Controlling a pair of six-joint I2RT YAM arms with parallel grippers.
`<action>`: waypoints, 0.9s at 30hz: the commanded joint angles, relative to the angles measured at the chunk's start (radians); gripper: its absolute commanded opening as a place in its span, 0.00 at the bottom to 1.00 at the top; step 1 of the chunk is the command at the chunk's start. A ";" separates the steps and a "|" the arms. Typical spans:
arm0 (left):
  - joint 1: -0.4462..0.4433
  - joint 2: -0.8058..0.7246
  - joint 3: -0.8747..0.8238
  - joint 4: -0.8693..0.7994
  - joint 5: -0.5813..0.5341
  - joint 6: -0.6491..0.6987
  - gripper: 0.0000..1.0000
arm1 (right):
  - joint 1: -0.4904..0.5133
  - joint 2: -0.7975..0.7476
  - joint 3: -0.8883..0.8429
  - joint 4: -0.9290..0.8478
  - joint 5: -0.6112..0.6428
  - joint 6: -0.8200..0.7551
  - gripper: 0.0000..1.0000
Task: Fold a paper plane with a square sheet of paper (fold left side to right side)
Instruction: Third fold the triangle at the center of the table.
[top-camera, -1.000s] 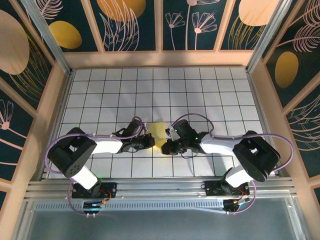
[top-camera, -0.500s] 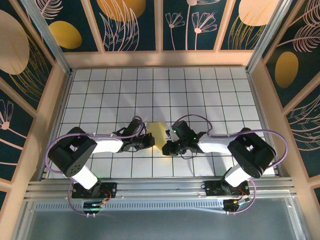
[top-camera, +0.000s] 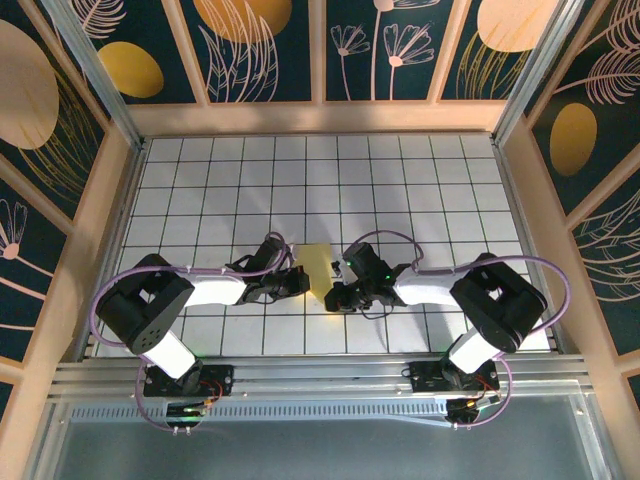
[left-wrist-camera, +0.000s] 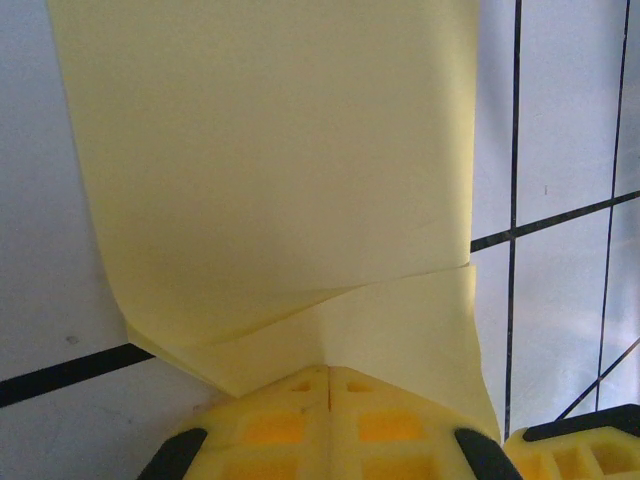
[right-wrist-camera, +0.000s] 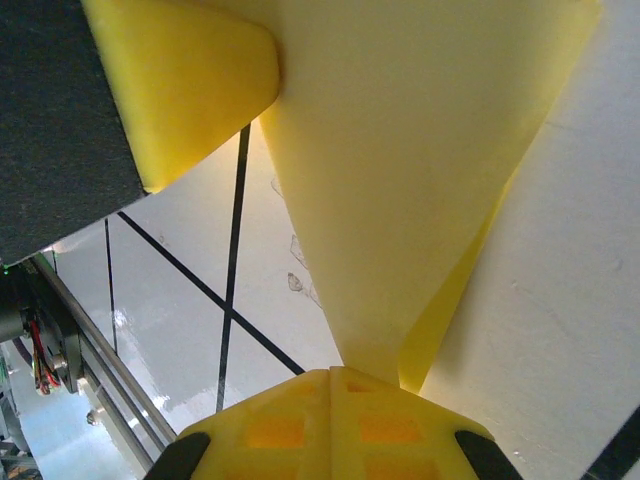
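Pinching the square sheet of paper (top-camera: 317, 266) from both sides, near the middle of the white grid tabletop (top-camera: 420, 190), between the two arms. Clamping with the left gripper (left-wrist-camera: 328, 375), jaws pressed together on a lifted, doubled-over corner of the yellow sheet. Nipping likewise with the right gripper (right-wrist-camera: 330, 375), jaws closed on a narrowing tip of the same paper. Judging from that, working through the left-to-right fold, with the sheet curled and not yet lying flat. Calling next for carrying the left edge across onto the right edge, matching the corners, then pressing in a crease without letting the thin paper slip or tear.
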 joint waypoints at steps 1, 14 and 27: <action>0.000 0.033 -0.004 -0.084 -0.050 0.017 0.00 | 0.004 0.022 0.001 0.013 0.003 0.011 0.00; 0.000 0.031 0.001 -0.099 -0.064 0.017 0.00 | -0.001 0.001 -0.058 -0.025 0.003 0.023 0.00; 0.000 0.031 0.016 -0.106 -0.067 0.017 0.00 | -0.015 -0.205 -0.045 -0.177 0.016 -0.003 0.00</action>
